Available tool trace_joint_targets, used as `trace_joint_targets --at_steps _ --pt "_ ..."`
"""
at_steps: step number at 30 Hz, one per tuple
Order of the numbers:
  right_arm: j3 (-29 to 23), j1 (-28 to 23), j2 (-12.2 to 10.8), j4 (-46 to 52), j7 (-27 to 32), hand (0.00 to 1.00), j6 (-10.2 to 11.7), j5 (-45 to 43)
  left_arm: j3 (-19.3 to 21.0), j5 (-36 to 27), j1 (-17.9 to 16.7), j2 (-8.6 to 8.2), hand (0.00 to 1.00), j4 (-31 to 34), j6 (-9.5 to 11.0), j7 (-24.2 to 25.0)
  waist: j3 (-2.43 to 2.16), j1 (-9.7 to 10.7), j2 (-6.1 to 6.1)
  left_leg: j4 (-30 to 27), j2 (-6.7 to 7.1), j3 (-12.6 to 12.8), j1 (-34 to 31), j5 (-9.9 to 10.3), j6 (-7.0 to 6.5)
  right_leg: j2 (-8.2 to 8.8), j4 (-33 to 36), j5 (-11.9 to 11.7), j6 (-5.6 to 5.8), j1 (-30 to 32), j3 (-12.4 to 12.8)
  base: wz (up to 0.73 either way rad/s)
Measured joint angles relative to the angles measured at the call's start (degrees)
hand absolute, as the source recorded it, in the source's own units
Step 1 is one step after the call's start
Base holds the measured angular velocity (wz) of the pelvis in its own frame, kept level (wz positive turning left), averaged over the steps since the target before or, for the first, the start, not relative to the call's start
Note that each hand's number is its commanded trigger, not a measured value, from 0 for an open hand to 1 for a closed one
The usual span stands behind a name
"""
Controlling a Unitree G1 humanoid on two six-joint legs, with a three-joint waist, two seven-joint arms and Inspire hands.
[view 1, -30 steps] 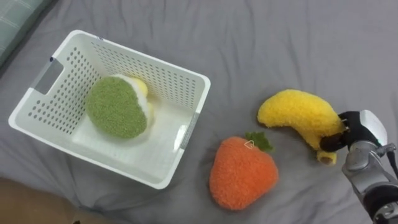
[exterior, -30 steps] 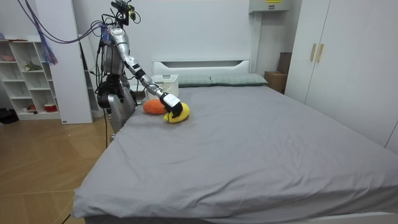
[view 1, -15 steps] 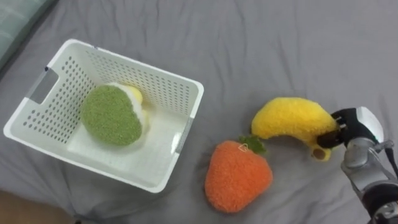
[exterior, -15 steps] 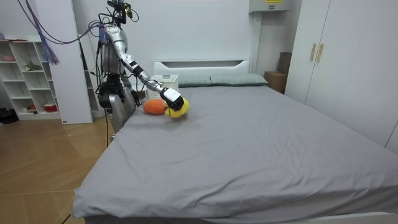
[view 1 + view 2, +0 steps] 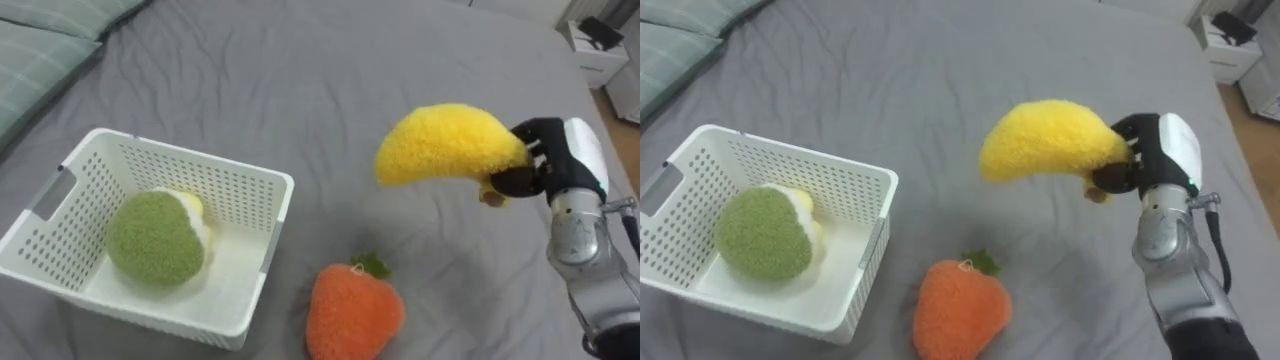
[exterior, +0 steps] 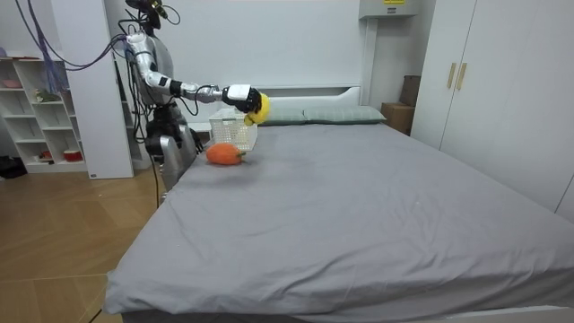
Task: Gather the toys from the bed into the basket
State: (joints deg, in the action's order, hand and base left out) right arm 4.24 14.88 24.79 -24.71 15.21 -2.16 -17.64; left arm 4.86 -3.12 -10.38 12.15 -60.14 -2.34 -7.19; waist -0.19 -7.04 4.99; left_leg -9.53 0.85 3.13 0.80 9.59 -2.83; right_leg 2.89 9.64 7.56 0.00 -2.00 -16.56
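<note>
My right hand [image 5: 560,165] is shut on a yellow plush banana [image 5: 445,145] and holds it in the air above the grey bed, to the right of the white perforated basket [image 5: 245,300]. In the room view the banana [image 6: 257,109] hangs over the bed's far corner beside the basket [image 6: 235,135]. A green and white plush toy [image 5: 155,240] lies inside the basket. An orange plush strawberry with green leaves [image 5: 355,310] rests on the sheet just right of the basket.
Striped pillows [image 5: 50,40] lie at the upper left on the grey bed [image 5: 300,80]. A white nightstand [image 5: 598,52] stands at the upper right past the bed's edge. I stand at the bed's head-side corner by white shelves [image 6: 40,117].
My right hand has lifted the banana off the sheet and raised it toward the basket side. The head camera has tilted up, so the basket and strawberry sit lower in view.
</note>
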Motion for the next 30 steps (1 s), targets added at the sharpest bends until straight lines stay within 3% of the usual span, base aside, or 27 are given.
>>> trace_joint_targets --at_steps 3,7,13,21,26,30 --pt "-1.31 0.00 0.02 5.16 -0.66 1.00 0.02 -1.18 0.79 0.55 -0.74 -0.05 0.00 2.10 -0.06 0.61 -0.14 0.33 -0.65 -0.17 0.03 0.14 0.14 0.01 0.03 -0.09 0.11 0.08 -0.11 -0.01 0.73 -0.05" --pt "-1.26 -0.18 0.02 9.71 -2.34 1.00 -0.12 -0.97 1.14 0.32 -1.54 -0.19 0.00 2.94 -0.36 1.28 0.28 0.52 -1.25 -0.09 0.09 0.51 1.93 0.01 0.08 -0.02 0.04 0.61 -0.17 -1.86 0.84 0.00" --pt "-1.12 -1.74 -0.52 18.41 -4.58 1.00 -0.46 -3.05 1.11 0.44 -2.47 -1.20 0.00 4.15 -0.32 1.28 0.48 0.40 -1.55 0.15 0.17 0.52 2.35 0.08 0.09 0.08 0.11 1.07 -0.02 -2.08 0.78 0.01" --pt "-0.81 -1.71 -0.76 24.86 -8.37 1.00 -0.42 -2.63 0.59 1.48 -2.65 -1.69 0.00 4.12 -0.19 1.24 0.53 -0.09 -1.45 0.61 0.19 -0.12 2.38 0.14 0.12 -0.01 0.13 1.23 0.10 -2.04 0.56 0.02" --pt "-0.45 -1.68 -1.73 25.56 -11.18 1.00 -0.73 -2.48 0.60 1.51 -3.18 -1.64 0.00 3.30 -0.22 1.26 1.07 -1.30 -0.35 0.75 0.21 -0.32 2.42 0.15 0.13 -0.02 0.14 1.22 0.10 -2.31 0.51 0.00" --pt "0.69 -1.60 -2.55 25.65 -13.29 1.00 -1.67 -4.27 0.64 1.74 -3.42 -1.69 0.00 2.63 -0.54 1.35 0.95 -2.22 -0.10 0.13 0.22 -0.57 2.02 0.58 0.12 -0.04 0.10 1.22 0.10 -2.31 0.30 0.02"
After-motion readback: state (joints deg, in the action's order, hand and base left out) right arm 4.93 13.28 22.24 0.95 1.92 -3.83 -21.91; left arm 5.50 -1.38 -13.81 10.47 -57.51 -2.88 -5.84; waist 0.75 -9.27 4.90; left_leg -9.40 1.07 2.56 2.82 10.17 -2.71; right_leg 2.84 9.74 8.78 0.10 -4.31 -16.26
